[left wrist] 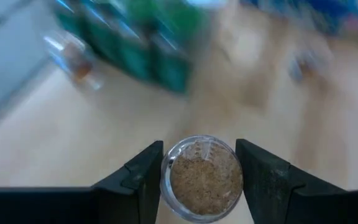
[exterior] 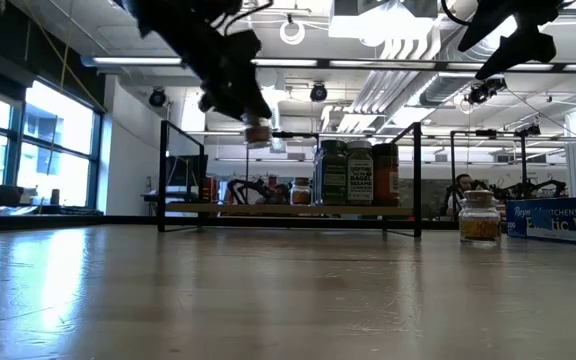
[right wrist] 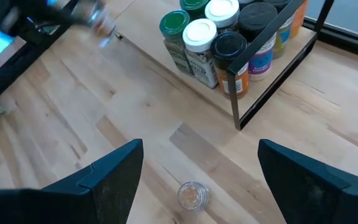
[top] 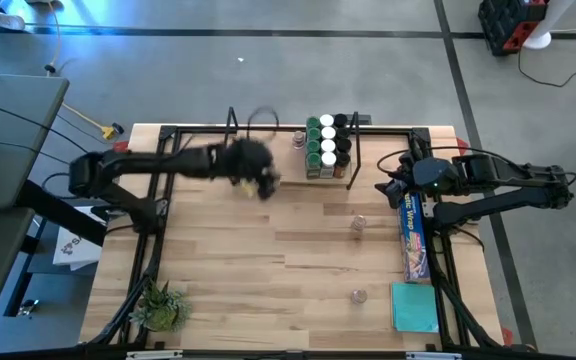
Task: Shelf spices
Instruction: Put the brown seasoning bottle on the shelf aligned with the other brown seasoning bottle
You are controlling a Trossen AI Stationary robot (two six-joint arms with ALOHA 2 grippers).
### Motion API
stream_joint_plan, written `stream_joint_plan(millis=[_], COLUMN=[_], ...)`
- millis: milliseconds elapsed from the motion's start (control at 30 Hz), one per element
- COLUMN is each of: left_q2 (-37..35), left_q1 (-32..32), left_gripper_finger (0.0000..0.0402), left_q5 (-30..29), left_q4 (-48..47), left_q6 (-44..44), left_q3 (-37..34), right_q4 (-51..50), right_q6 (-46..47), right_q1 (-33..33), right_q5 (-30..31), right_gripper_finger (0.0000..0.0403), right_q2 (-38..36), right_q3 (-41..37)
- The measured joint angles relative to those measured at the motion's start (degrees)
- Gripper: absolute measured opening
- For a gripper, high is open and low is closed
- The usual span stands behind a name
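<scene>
Left gripper point(left wrist: 199, 180) holds a clear-lidded spice jar point(left wrist: 202, 179) in the air beside the shelf point(top: 268, 130).

The jar sits squarely between both fingers point(left wrist: 135, 183), which press its sides, half closed. The right gripper point(right wrist: 197, 168) hangs wide open and empty above another jar point(right wrist: 192, 195) standing on the table point(top: 268, 260).

Two dark, near-black arms of tube-like links and bulkier rounded joints. Left tool point(left wrist: 199, 180): two matte black fingers point(left wrist: 135, 183), wedge-shaped, broad at the base, tapering to flat inner faces. Right tool point(right wrist: 199, 180): same black wedge fingers point(right wrist: 114, 177). Thin black cables looped beside the right arm's links.
</scene>
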Motion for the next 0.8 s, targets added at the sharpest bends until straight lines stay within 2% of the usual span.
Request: stream_joint_plan(millis=[167,433,600,800], left_q2=[8.4,24.9,29.3,29.8], left_q1=[8.8,13.7,14.5,15.5], left_gripper_finger=[0.0169,0.0173,0.0192,0.0193], left_q5=[6.3,10.2,10.2,10.1], left_q4=[2.6,-1.6,-2.0,-1.9], left_q6=[4.0,11.0,14.4,15.0], left_q3=[8.3,22.8,26.6,26.8], right_q4=[0.0,0.0,0.0,0.0], right_q6=[-0.2,3.6,6.2,7.9], right_q1=[0.0,0.0,0.0,0.0], right_q5=[2.2,3.7,3.9,3.9], right_gripper_finger=[0.0312,0.0312,0.0312,0.0312], right_q2=[0.0,0.0,0.0,0.0], right_q3=[0.0,0.0,0.0,0.0])
